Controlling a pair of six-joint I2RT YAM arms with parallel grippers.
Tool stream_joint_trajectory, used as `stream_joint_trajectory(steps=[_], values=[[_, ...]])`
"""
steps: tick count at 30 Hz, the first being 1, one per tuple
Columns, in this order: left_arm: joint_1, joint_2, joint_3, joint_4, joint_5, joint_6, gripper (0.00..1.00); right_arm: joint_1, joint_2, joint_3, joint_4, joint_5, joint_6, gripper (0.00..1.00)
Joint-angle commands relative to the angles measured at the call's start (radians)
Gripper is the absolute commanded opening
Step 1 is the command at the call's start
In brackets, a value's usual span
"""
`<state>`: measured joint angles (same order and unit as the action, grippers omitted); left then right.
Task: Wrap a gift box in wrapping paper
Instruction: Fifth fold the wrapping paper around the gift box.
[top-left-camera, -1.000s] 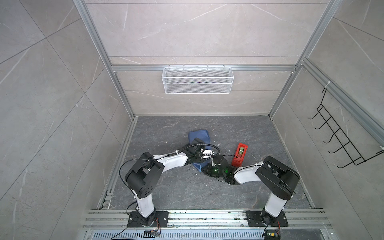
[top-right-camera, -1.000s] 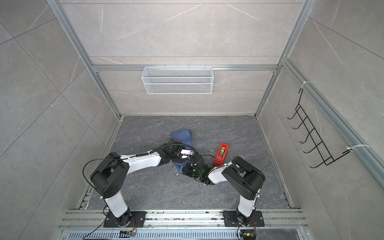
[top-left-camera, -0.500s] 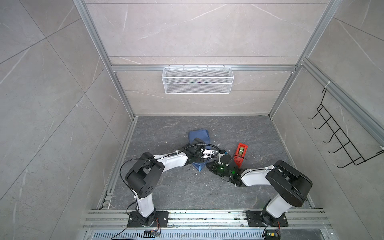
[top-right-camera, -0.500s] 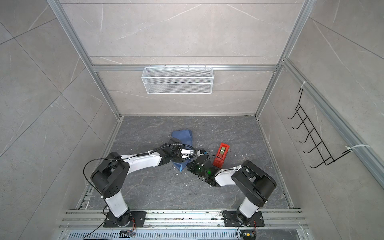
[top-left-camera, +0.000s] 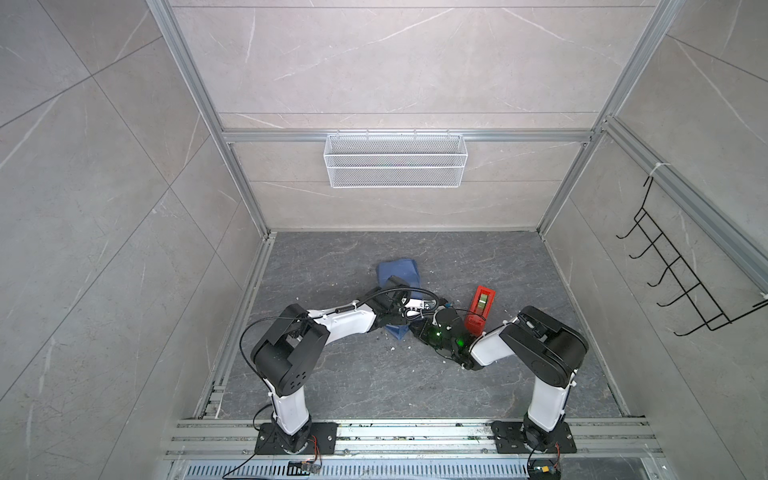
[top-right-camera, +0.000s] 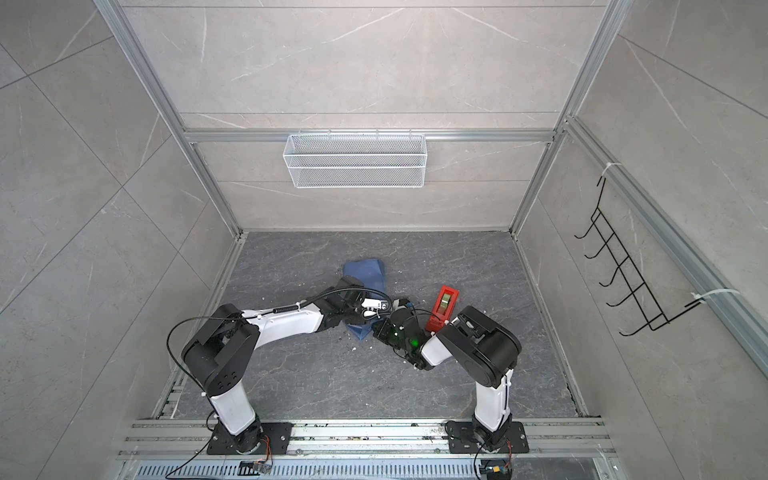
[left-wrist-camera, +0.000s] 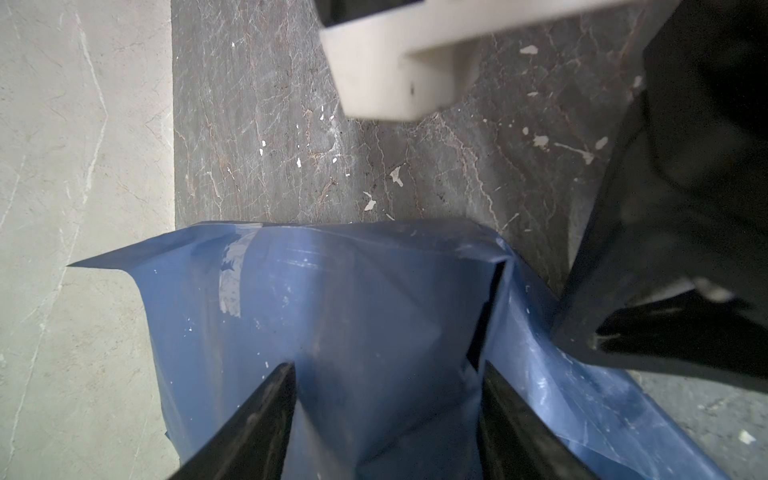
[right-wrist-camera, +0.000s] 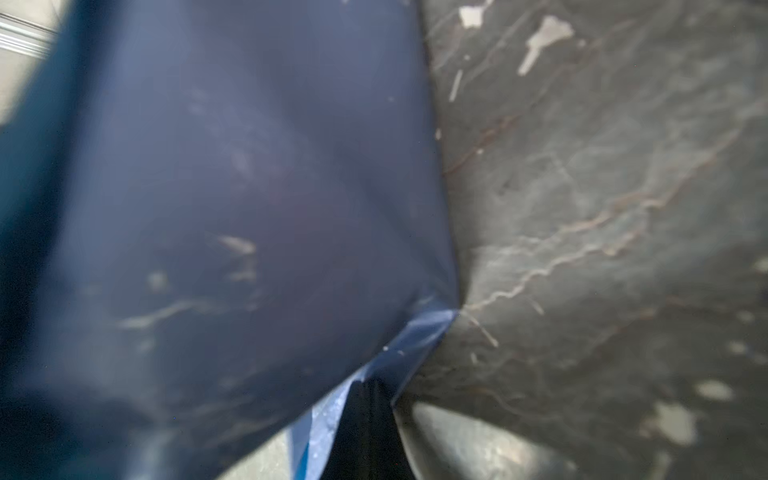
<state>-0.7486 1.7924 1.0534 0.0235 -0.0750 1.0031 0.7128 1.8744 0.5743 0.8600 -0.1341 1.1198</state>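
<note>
At floor centre, the creased, glossy blue wrapping paper lies folded over the gift box, seen only as a dark sliver; red tape dispenser at its 3 o'clock. Left claw, half spread, clamps the papered box. Right claw, closed, touches the paper's pale edge.

The right arm swung its elbow outward, then back toward the red tape dispenser, shifting the right gripper slightly.
</note>
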Motion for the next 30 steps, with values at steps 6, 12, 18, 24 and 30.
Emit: stream_joint_trajectory(steps=[6, 12, 18, 24, 30], values=[[-0.004, 0.046, -0.023, -0.068, 0.019, -0.015, 0.68, -0.011, 0.074, 0.021, 0.233, -0.027, 0.046, 0.00], [-0.009, 0.037, -0.021, -0.068, 0.010, -0.010, 0.68, -0.010, 0.134, 0.067, 0.092, -0.007, 0.054, 0.00], [-0.010, 0.037, -0.018, -0.072, 0.009, -0.014, 0.67, 0.010, 0.140, 0.101, -0.155, -0.029, 0.075, 0.00], [-0.010, 0.052, -0.005, -0.080, 0.006, -0.020, 0.68, 0.056, 0.205, 0.115, -0.167, -0.112, 0.116, 0.00], [-0.011, 0.055, -0.017, -0.067, 0.006, -0.014, 0.67, 0.070, 0.213, 0.107, -0.104, -0.202, 0.130, 0.00]])
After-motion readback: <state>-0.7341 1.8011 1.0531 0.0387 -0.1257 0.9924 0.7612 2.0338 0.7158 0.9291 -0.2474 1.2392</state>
